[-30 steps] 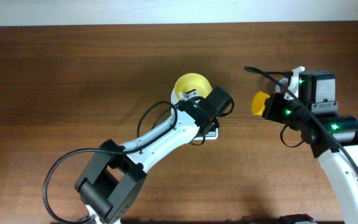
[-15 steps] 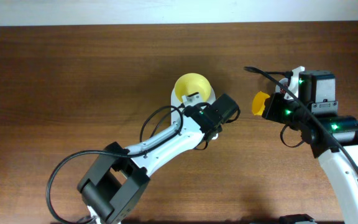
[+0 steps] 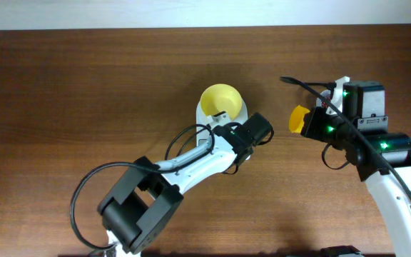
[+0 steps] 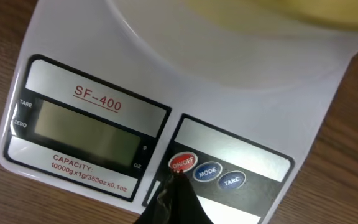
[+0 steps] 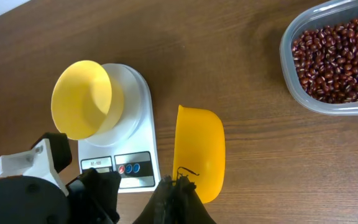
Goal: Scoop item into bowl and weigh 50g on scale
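One heap of beans (image 5: 337, 56) fills one clear tub (image 5: 328, 107), well right of the one scale (image 5: 135, 106) carrying one bowl (image 5: 82, 99). Left tool (image 4: 174, 190), clenched, angles down, its tip on the red button (image 4: 183, 163). Right tool (image 5: 176, 186) grips one scoop (image 5: 199, 149) beside the scale, over the desk (image 5: 229, 50).

White arms (image 3: 191, 157), black cables (image 3: 300, 83), green lights (image 3: 330, 130)

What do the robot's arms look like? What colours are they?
Both arms are white tubes with chunky black joints. Thin black cables loop beside the left arm, and one runs along the right arm. Small green lights glow on both. The left tool and right tool are black.
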